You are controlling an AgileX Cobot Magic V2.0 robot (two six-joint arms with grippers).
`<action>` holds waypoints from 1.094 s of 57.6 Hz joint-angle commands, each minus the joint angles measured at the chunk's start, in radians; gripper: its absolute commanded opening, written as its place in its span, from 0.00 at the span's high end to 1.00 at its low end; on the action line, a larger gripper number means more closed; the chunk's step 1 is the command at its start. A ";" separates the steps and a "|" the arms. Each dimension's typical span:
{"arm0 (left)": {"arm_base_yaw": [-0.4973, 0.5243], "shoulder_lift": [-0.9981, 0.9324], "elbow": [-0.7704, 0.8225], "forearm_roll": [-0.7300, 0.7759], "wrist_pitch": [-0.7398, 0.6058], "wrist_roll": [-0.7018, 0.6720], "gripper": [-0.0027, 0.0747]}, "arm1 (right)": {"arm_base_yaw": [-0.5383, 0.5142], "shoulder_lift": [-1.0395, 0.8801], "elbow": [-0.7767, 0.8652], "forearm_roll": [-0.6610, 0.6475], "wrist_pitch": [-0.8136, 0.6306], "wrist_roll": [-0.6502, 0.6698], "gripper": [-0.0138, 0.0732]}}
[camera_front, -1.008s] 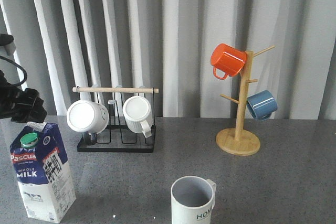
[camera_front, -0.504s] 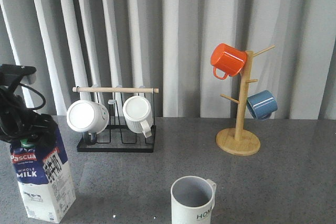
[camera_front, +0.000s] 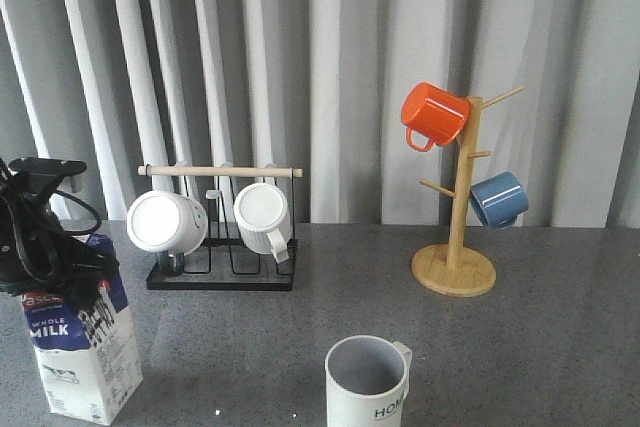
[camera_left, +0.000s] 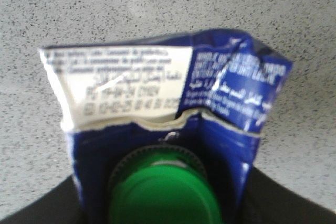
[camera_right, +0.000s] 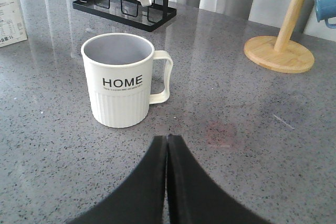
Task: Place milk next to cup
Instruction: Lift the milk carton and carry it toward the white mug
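The left arm is covering the top of the milk (camera_front: 85,347) in the front view, hiding cap and logo. In the left wrist view the cap (camera_left: 163,195) is blurring and running off the frame's edge. The cup (camera_front: 370,382) is being cropped below.

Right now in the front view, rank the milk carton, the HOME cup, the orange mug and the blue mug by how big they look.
1. milk carton, top hidden by the left gripper
2. HOME cup, cut off by the frame and nearest the camera
3. orange mug
4. blue mug, only slightly smaller; both hang farther back, so real sizes are unsure.
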 commanded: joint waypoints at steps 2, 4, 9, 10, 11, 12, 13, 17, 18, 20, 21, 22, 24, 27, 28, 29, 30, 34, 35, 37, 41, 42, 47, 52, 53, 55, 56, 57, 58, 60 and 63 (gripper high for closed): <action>-0.026 -0.074 -0.036 -0.152 -0.029 0.043 0.97 | -0.003 -0.002 -0.025 -0.006 0.019 -0.002 0.85; -0.039 -0.078 -0.037 -0.188 -0.029 0.084 0.98 | -0.003 -0.002 -0.025 -0.006 0.019 -0.002 0.85; -0.074 -0.092 -0.041 -0.299 -0.043 0.141 0.98 | -0.003 -0.002 -0.025 -0.006 0.019 -0.002 0.85; -0.081 -0.094 -0.045 -0.317 -0.043 0.148 0.98 | -0.003 -0.002 -0.025 -0.006 0.019 -0.002 0.85; -0.088 -0.094 -0.048 -0.343 -0.043 0.154 0.97 | -0.003 -0.002 -0.025 -0.006 0.019 -0.002 0.85; -0.101 -0.094 -0.058 -0.366 -0.044 0.158 0.97 | -0.003 -0.002 -0.025 -0.006 0.019 -0.002 0.85; -0.109 -0.094 -0.064 -0.379 -0.044 0.160 0.97 | -0.003 -0.002 -0.025 -0.006 0.019 -0.002 0.85; -0.150 -0.093 -0.094 -0.406 -0.053 0.162 0.97 | -0.003 -0.002 -0.025 -0.006 0.018 -0.002 0.85; -0.160 -0.093 -0.100 -0.406 -0.056 0.162 0.97 | -0.003 -0.002 -0.025 -0.006 0.018 -0.002 0.85; -0.182 -0.093 -0.116 -0.401 -0.065 0.161 0.97 | -0.003 -0.002 -0.025 -0.006 0.018 -0.002 0.85; -0.191 -0.092 -0.120 -0.397 -0.069 0.161 0.97 | -0.003 -0.002 -0.025 -0.006 0.018 -0.002 0.85; -0.204 -0.090 -0.126 -0.393 -0.074 0.161 0.97 | -0.003 -0.002 -0.025 -0.006 0.018 -0.002 0.85; -0.219 -0.084 -0.140 -0.386 -0.080 0.160 0.97 | -0.003 -0.002 -0.025 -0.006 0.018 -0.002 0.85; -0.244 -0.070 -0.156 -0.380 -0.087 0.155 0.97 | -0.003 -0.002 -0.025 -0.006 0.018 -0.002 0.85; -0.250 -0.066 -0.161 -0.375 -0.090 0.149 0.97 | -0.003 -0.002 -0.025 -0.006 0.018 -0.002 0.85; -0.256 -0.060 -0.164 -0.370 -0.090 0.144 0.97 | -0.003 -0.002 -0.025 -0.006 0.018 -0.002 0.85; -0.262 -0.055 -0.167 -0.362 -0.092 0.139 0.97 | -0.003 -0.002 -0.025 -0.006 0.018 -0.002 0.85; -0.284 -0.029 -0.175 -0.329 -0.088 0.124 0.97 | -0.003 -0.002 -0.025 -0.006 0.017 -0.002 0.85; -0.288 -0.023 -0.175 -0.314 -0.088 0.118 0.97 | -0.003 -0.002 -0.025 -0.006 0.017 -0.002 0.85; -0.293 -0.013 -0.174 -0.293 -0.085 0.107 0.97 | -0.003 -0.002 -0.025 -0.006 0.017 -0.002 0.85; -0.294 0.001 -0.174 -0.248 -0.074 0.074 0.97 | -0.003 -0.002 -0.025 -0.006 0.016 -0.002 0.85; -0.294 0.004 -0.174 -0.240 -0.072 0.067 0.97 | -0.003 -0.002 -0.025 -0.006 0.016 -0.002 0.85; -0.294 0.010 -0.174 -0.214 -0.073 0.038 0.97 | -0.003 -0.002 -0.025 -0.006 0.012 -0.002 0.85; -0.294 0.010 -0.174 -0.211 -0.075 0.039 0.97 | -0.003 -0.002 -0.025 -0.006 0.012 -0.002 0.85; -0.294 0.010 -0.174 -0.212 -0.075 0.039 0.97 | -0.003 -0.002 -0.025 -0.006 0.012 -0.002 0.85; -0.294 0.010 -0.174 -0.213 -0.075 0.039 0.97 | -0.003 -0.002 -0.025 -0.006 0.012 -0.002 0.85; -0.294 0.010 -0.174 -0.213 -0.074 0.039 0.97 | -0.003 -0.002 -0.025 -0.006 0.012 -0.002 0.85; -0.294 0.010 -0.174 -0.213 -0.072 0.039 0.97 | -0.003 -0.002 -0.025 -0.006 0.012 -0.002 0.85; -0.294 0.010 -0.174 -0.213 -0.072 0.039 0.97 | -0.003 -0.002 -0.025 -0.006 0.012 -0.002 0.85; -0.294 0.010 -0.174 -0.213 -0.069 0.039 0.97 | -0.003 -0.002 -0.025 -0.006 0.012 -0.002 0.85; -0.294 0.010 -0.174 -0.213 -0.069 0.039 0.97 | -0.003 -0.002 -0.025 -0.006 0.012 -0.002 0.85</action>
